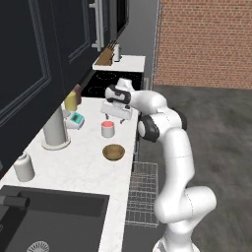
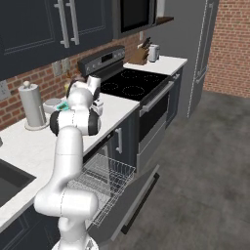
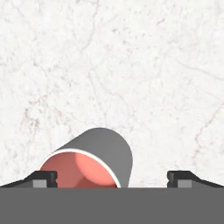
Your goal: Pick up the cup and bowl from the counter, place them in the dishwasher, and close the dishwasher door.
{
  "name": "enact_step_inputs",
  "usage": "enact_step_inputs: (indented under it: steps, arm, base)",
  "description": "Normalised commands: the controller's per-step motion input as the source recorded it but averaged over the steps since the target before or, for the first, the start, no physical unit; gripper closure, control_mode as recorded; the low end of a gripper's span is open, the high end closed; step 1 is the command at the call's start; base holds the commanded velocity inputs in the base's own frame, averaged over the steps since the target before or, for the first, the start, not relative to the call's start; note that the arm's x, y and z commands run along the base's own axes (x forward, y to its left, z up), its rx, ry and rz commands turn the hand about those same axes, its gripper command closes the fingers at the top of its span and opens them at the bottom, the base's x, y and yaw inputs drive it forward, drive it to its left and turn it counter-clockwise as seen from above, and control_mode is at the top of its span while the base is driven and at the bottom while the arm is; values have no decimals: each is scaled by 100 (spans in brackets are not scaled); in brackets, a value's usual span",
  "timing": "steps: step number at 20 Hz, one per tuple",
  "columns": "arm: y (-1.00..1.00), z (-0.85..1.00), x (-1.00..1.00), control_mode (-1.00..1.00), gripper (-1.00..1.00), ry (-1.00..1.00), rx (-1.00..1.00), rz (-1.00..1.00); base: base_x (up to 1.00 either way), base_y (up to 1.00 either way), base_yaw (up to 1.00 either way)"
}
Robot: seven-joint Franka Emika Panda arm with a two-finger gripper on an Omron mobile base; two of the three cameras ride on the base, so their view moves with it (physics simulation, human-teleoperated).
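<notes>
The cup, white with a red-pink top, stands on the white marbled counter. The brown wooden bowl sits just in front of it, nearer the counter's front edge. My gripper hovers a little above and behind the cup, pointing down, and is open. In the hand view the cup lies at the bottom between the wide-spread fingertips, closer to the left one, with nothing gripped by the gripper. The dishwasher stands open below the counter with its wire rack pulled out over the lowered door.
A paper towel roll, a white round-topped jar, a yellow jar and a small teal box stand along the back of the counter. The black sink is at the near left, the cooktop beyond the arm.
</notes>
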Motion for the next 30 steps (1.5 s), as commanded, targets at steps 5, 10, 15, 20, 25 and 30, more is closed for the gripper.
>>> enact_step_inputs:
  steps: [5,10,15,20,25,30]
  arm:
    - [0,-6,-27,-100,-100,0,0,0]
    - [0,-13,-37,-100,-100,0,0,0]
    - [0,-17,-16,-100,-100,2,0,0]
    - [0,-15,0,-100,-100,0,0,0]
    - [0,-11,19,-100,-100,0,0,0]
    - [17,0,42,-100,-100,0,0,0]
  base:
    - [0,0,0]
    - [0,0,0]
    - [0,0,0]
    - [0,0,0]
    - [0,0,0]
    - [0,0,0]
